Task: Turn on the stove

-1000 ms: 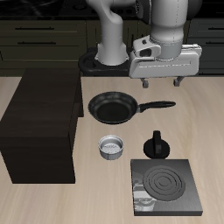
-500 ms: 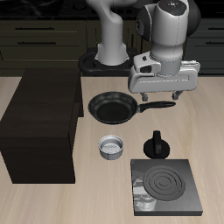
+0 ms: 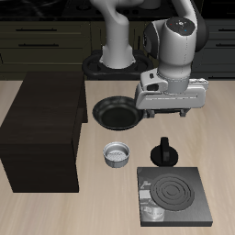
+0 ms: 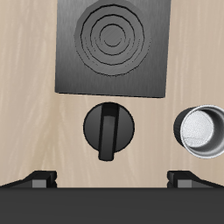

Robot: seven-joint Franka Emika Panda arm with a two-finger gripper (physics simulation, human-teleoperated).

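The stove (image 3: 174, 195) is a flat dark grey slab with pale burner rings, near the table's front edge. A small knob (image 3: 151, 210) sits just behind it. The wrist view shows the stove (image 4: 114, 45) from above, cut off by the frame, and the knob. My gripper (image 3: 170, 114) hangs open above the table, farther back than the stove, with nothing between its fingers. In the wrist view the gripper (image 4: 112, 176) has its fingertips (image 4: 39, 178) spread wide apart. Below it stands the black knob.
The black knob (image 3: 163, 151) stands between the gripper and the stove. A small metal cup (image 3: 117, 155) sits beside it, also in the wrist view (image 4: 199, 131). A black frying pan (image 3: 116, 112) lies behind, its handle hidden by the gripper. A large dark cabinet (image 3: 44, 128) fills one side.
The gripper has come down and toward the table's front, now covering the frying pan's handle. Its fingers stayed open. Nothing on the table moved.
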